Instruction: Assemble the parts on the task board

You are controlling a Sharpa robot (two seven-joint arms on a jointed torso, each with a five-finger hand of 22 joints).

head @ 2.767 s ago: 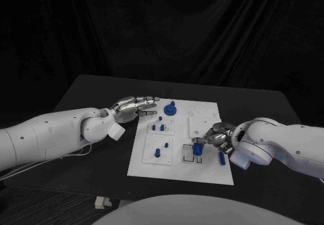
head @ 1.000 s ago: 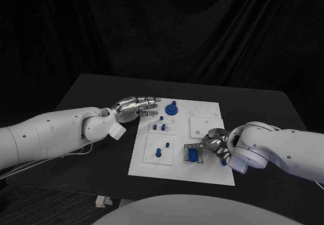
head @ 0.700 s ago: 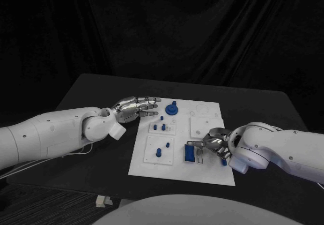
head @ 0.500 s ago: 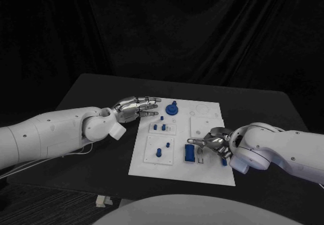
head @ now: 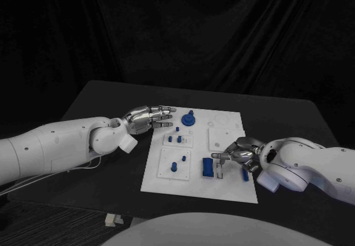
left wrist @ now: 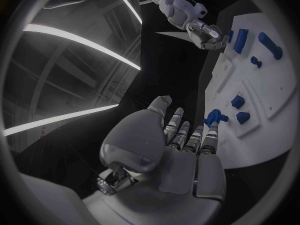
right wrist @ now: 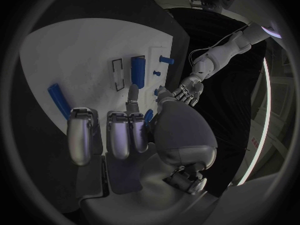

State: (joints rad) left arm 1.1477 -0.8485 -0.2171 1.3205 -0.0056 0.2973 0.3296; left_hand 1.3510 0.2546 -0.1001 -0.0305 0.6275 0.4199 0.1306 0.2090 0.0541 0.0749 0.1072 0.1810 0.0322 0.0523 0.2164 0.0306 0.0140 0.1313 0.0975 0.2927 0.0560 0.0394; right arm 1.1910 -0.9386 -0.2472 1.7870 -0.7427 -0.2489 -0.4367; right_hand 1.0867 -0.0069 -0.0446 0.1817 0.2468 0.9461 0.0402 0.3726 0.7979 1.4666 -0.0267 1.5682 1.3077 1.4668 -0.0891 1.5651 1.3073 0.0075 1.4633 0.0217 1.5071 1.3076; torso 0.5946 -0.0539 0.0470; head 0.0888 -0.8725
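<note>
Parts set on the white task board, both hands empty

Task board [head: 225,190] is seen lying flat on the black table [head: 96,97] between two white arms. The left hand [head: 149,117] is held at the board's far left edge, fingers extended and slightly apart, nothing grasped. The right hand [head: 237,154] is hovered over the board's right side, fingers loosely spread, released. A blue block [head: 208,167] is seated in a slot just beside its fingertips. A blue bar [head: 244,174] lies under its palm.

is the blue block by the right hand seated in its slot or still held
Seated, not held. The blue block stands in the board's slot; the right hand beside it holds nothing, fingers apart.
</note>
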